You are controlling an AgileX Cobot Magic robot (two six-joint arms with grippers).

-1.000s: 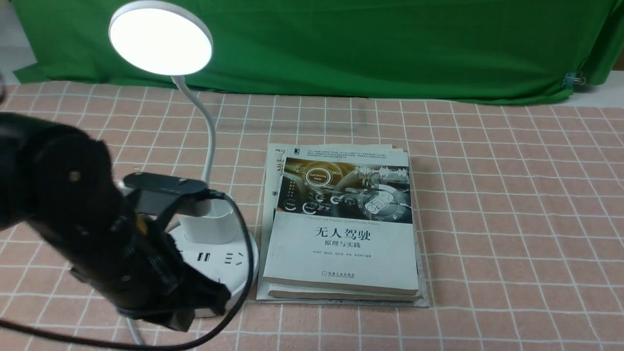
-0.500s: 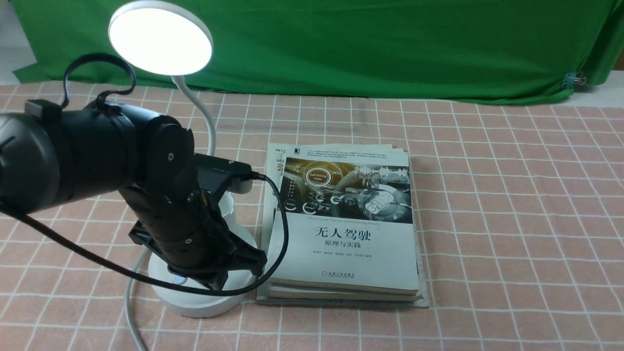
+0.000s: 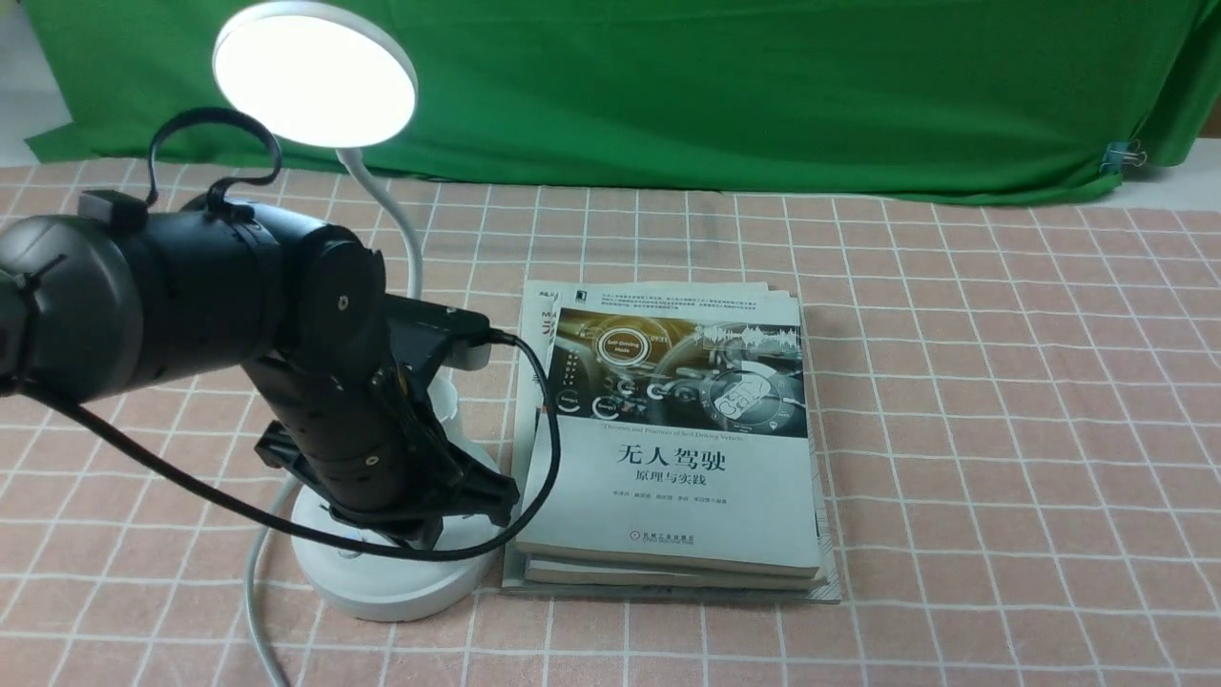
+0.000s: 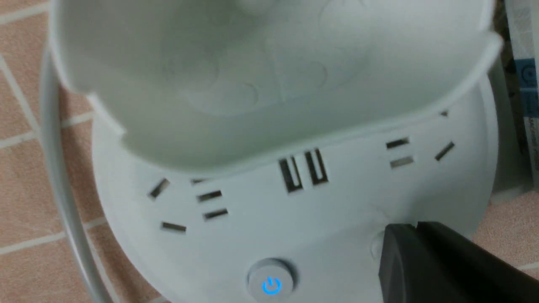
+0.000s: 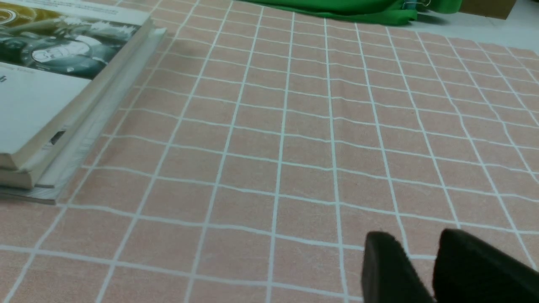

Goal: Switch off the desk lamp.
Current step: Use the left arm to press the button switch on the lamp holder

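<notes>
The desk lamp stands at the left of the table, and its round head (image 3: 315,72) is lit. A thin neck (image 3: 408,239) runs down to the round base (image 3: 401,584). My left gripper (image 3: 415,501) hangs low over that base. In the left wrist view the cup holder (image 4: 269,63), the sockets and a blue-glowing power button (image 4: 271,285) show. The left gripper (image 4: 415,228) is shut, and its tip rests at a second small button (image 4: 375,246) that it partly covers. My right gripper (image 5: 414,248) hovers over bare cloth with a narrow gap between its fingers.
A stack of books (image 3: 672,448) lies right beside the lamp base. The lamp's white cord (image 3: 256,572) trails toward the near edge. A green backdrop (image 3: 763,86) closes the far side. The checked pink tablecloth (image 3: 1002,429) covers the table.
My left arm swung from the near left up over the lamp base, then sank a little onto it. The lamp head stays lit.
</notes>
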